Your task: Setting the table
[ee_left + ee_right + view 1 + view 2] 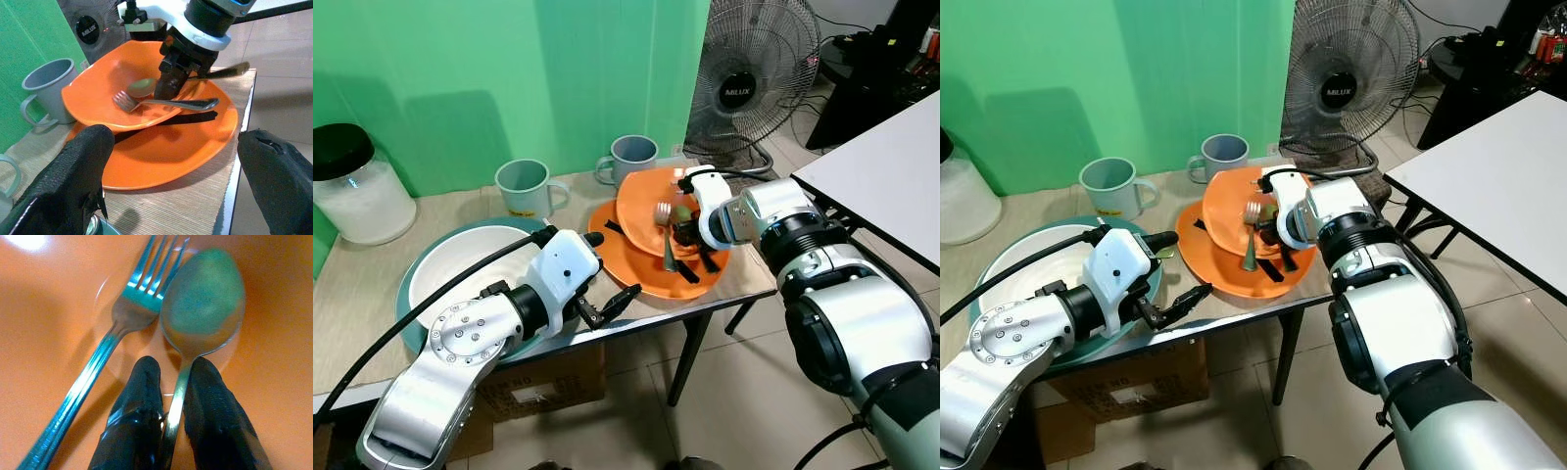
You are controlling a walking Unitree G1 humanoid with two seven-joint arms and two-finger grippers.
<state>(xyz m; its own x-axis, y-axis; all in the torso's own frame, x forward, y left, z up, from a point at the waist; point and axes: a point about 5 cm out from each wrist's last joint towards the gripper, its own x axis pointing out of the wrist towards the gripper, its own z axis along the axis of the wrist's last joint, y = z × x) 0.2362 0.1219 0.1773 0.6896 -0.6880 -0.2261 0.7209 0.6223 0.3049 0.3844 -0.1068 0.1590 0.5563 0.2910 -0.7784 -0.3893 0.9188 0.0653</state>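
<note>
Right tool (171, 401) clamps the spoon (203, 303) by its thin neck, just behind the bowl, inside the upper orange plate (651, 191). Steel looks stiff, light, slick, so that narrow grip could twist. Fork (112, 328) lies just beside it. Left tool (171, 171) hangs spread wide, nearer the table edge. Fan (739, 93) beyond reads "MILUX".

Green wall (509, 78), tiled floor (744, 392)

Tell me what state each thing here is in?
Spoon: clamped by its handle in the right gripper, bowl over the top plate.
Fork: lying loose beside it.
Orange plates: stacked, top one tilted.
Left gripper: open, holding nothing.
Mugs: upright.
Fan: blades still.
</note>
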